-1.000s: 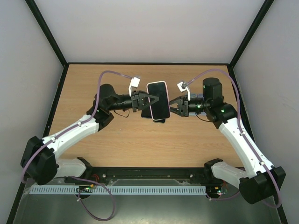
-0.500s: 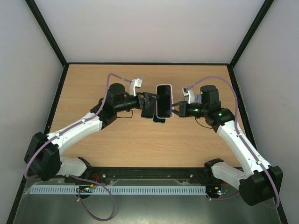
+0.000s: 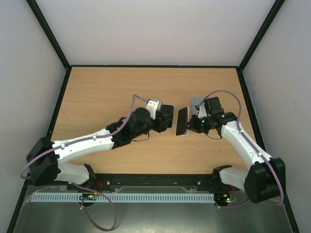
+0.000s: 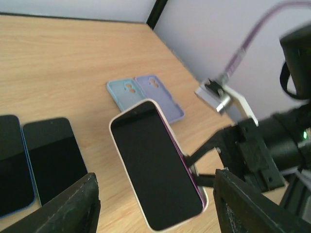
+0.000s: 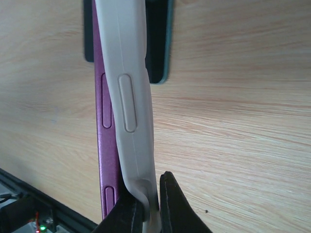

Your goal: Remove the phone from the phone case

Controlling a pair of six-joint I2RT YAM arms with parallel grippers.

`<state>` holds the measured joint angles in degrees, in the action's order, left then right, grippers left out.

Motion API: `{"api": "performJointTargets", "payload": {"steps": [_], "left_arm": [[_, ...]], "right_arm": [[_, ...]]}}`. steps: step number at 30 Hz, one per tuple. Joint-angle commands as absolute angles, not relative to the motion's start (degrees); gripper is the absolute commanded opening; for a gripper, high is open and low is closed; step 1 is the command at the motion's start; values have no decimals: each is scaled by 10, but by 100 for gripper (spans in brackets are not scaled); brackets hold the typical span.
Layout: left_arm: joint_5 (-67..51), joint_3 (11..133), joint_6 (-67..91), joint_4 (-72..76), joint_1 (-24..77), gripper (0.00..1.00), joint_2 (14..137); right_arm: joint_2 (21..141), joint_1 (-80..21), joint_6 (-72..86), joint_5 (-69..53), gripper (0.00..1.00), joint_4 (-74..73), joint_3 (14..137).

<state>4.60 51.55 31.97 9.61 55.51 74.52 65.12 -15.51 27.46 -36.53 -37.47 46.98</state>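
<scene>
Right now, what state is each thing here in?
left tool: open, holding nothing.
right tool: shut on the white case's edge.
phone: screen dark, inside the white case, held tilted.
white case: on the phone, pinched at one edge.
blue-rimmed phone: flat on the table, screen dark.
black phone: flat beside it, screen dark.
blue case: empty, lying flat.
lilac case: empty, flat beside the blue case.

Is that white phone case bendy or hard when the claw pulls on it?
Probably bendy: the white case curves away from the purple phone where the right claw pinches it. The phone's edge looks straight, so it is likely stiff. The claw pinches only a thin lip, so it might slip.
</scene>
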Motion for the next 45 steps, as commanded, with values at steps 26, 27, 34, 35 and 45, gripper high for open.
{"api": "performJointTargets", "payload": {"steps": [26, 27, 34, 35, 45], "left_arm": [[311, 525, 216, 247, 761, 63, 997], [315, 526, 214, 254, 762, 63, 1004], [321, 527, 201, 303, 766, 61, 1040], [320, 529, 198, 308, 766, 61, 1047], [336, 575, 186, 298, 766, 60, 1099]], "right_arm": [[814, -154, 233, -228, 2, -442, 521], [819, -154, 233, -227, 2, -441, 522], [841, -154, 232, -219, 2, -437, 523], [841, -154, 232, -220, 2, -438, 524], [830, -155, 231, -231, 2, -438, 521]]}}
